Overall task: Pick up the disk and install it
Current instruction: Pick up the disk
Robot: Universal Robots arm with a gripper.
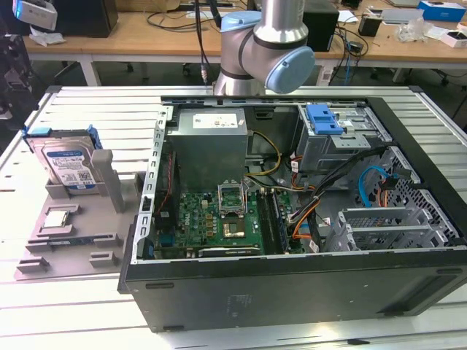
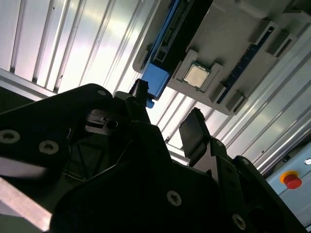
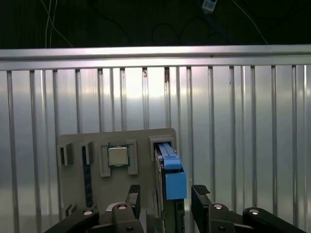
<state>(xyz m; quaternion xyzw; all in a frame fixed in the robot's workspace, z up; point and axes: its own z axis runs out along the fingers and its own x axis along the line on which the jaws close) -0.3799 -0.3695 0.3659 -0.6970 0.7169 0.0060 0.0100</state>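
You're looking at the disk [image 1: 69, 162] standing on edge in a slot of the grey parts fixture [image 1: 76, 226], label side facing the exterior camera, blue carrier frame wrapping its edges. The fixture is lying on the slatted metal table [image 1: 44, 313], to the exterior view's left of the open computer case [image 1: 292, 288] and just beside it. The arm [image 1: 266, 40] is rising behind the case.

The gripper [image 3: 166, 191] is hanging wide open over the fixture and gripping nothing. In the first wrist view the disk's blue frame is lining up between the two fingers [image 3: 134, 194]. In the second wrist view one fingertip is showing close to the blue edge and the other is standing well off it. I can't tell how far above the disk the tips are sitting.

The small square chip [image 3: 117, 156] is resting in its own pocket, beside the disk slot. A bare blue bracket [image 1: 325, 117] is sitting at the drive cage inside the case.
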